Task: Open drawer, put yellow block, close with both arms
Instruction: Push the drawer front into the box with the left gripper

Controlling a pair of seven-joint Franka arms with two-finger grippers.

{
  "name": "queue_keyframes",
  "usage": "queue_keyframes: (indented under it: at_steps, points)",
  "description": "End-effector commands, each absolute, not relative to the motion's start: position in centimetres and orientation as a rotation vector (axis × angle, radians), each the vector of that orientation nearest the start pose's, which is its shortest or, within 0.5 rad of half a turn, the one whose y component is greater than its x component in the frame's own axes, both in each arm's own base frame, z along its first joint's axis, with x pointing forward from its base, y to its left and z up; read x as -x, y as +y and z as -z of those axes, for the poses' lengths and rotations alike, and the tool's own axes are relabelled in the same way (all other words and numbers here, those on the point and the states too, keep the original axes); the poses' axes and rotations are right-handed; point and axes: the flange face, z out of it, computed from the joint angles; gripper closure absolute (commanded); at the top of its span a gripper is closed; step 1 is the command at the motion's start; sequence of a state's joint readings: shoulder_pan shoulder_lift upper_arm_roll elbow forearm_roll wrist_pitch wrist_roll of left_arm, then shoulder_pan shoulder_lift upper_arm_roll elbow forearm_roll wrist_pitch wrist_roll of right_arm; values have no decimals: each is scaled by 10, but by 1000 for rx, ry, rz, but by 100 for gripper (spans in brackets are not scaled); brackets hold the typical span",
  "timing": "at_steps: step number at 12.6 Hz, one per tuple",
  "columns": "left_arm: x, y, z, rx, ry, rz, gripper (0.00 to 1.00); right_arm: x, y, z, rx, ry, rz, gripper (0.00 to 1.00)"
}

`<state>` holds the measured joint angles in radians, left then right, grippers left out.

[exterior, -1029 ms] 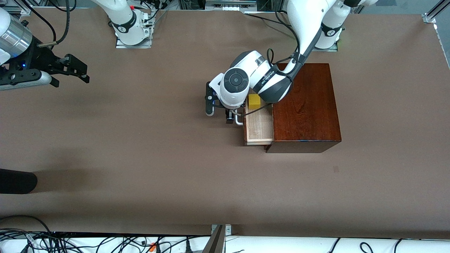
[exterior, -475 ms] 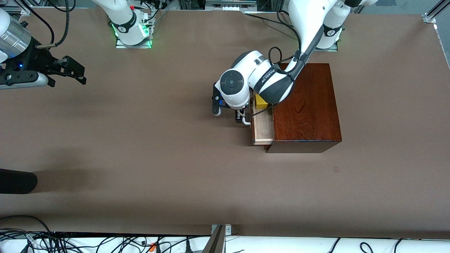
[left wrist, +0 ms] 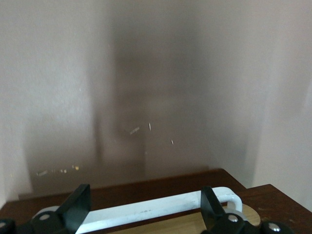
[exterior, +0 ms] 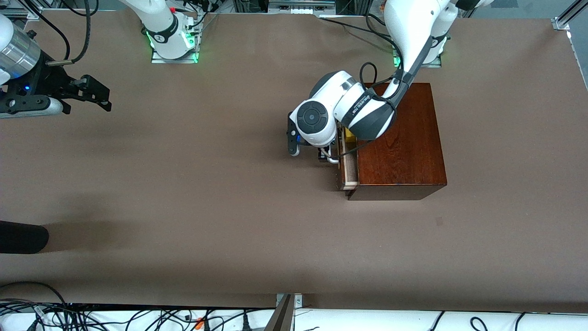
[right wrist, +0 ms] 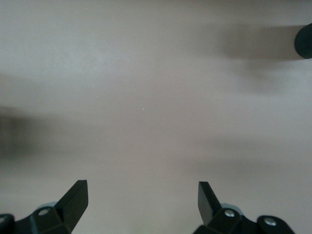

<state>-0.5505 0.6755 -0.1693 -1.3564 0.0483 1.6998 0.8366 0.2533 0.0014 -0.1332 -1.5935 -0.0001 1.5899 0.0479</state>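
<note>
The dark reddish-brown wooden box (exterior: 404, 138) stands toward the left arm's end of the table. Its drawer (exterior: 350, 174) sticks out only a narrow pale strip. A sliver of the yellow block (exterior: 349, 133) shows inside the drawer, mostly hidden under the left arm. My left gripper (exterior: 327, 155) is low in front of the drawer, open, its fingers against the white handle (left wrist: 161, 210), one near each end of the bar, gripping nothing. My right gripper (exterior: 98, 94) waits open and empty over bare table at the right arm's end; it shows as (right wrist: 142, 195) in its own wrist view.
A black rounded object (exterior: 23, 236) lies at the table's edge at the right arm's end, nearer the front camera; the right wrist view shows the black rounded object (right wrist: 304, 41) too. Cables (exterior: 138, 317) run along the near edge.
The drawer has slid from about half open to nearly shut, and my left gripper has moved with it toward the box. The yellow block is now mostly covered. The right gripper has barely shifted.
</note>
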Motion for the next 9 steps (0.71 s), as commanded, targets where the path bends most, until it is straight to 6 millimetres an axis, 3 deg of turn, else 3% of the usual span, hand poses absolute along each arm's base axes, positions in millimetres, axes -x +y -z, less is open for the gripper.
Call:
queue_keyframes:
  at_steps: [1,6,9]
  points:
    - [-562,-392,-337,2247,2146,-515,0,-555,64,-617,3192,-94,-2,0]
    - [-561,-393,-342,2279,2143,-506,0,-555,64,-617,3188,-82,-5,0]
    - [-554,-396,-402,2432,2080,-376,0,-555,65,-617,3184,-84,-5,0]
